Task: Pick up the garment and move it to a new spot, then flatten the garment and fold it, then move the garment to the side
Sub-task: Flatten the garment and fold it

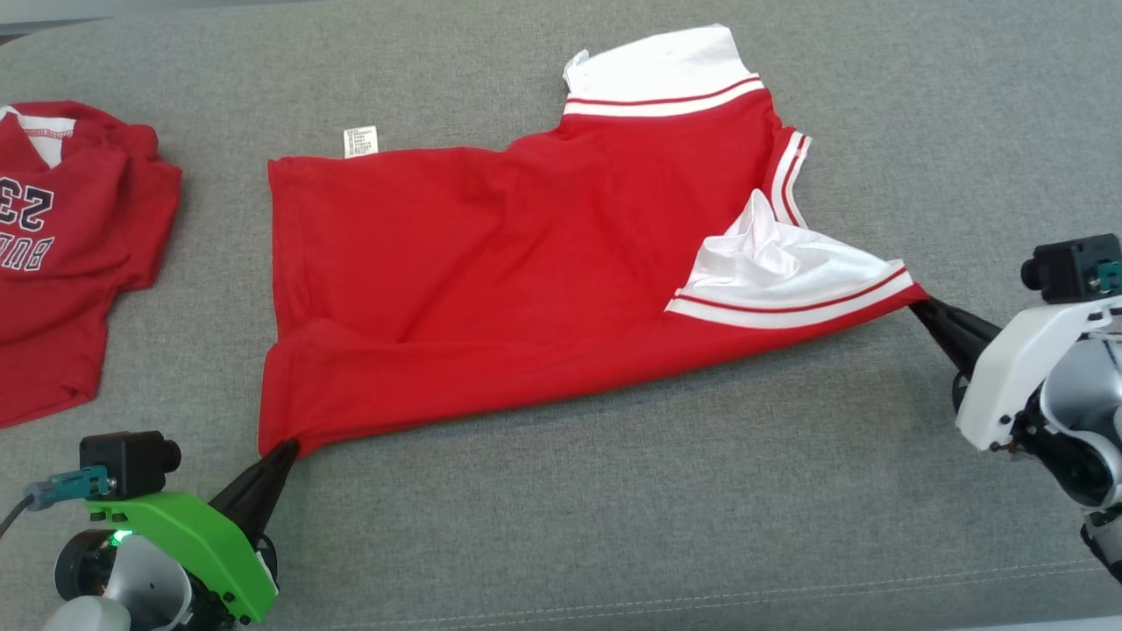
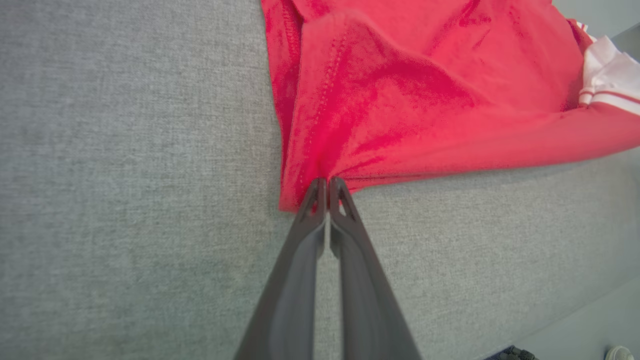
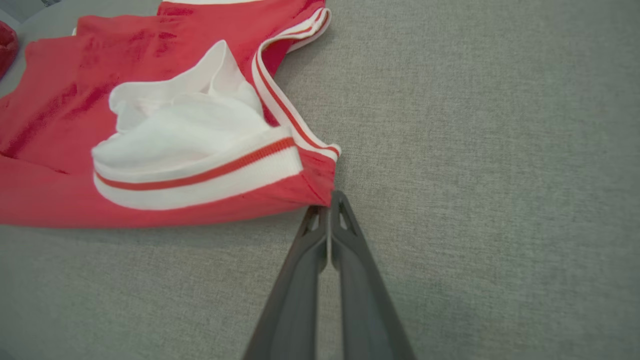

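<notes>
Grey fabric surface (image 1: 561,543) holds the red garment (image 1: 491,263) lengthwise across you, your left end effector (image 1: 285,449) clenched on its near hem corner, your right end effector (image 1: 916,305) clenched on its near shoulder corner.

Grey woven upholstered surface (image 1: 561,526), stitched seam (image 1: 789,596) along its near edge, under soft even light

Lighting's bright and pretty even, soft stuff with just a faint shadow along the lower edge of the red garment (image 1: 491,263) in the head view, no glare anywhere, and both wrist views go a bit soft and stretched toward the corners.
</notes>
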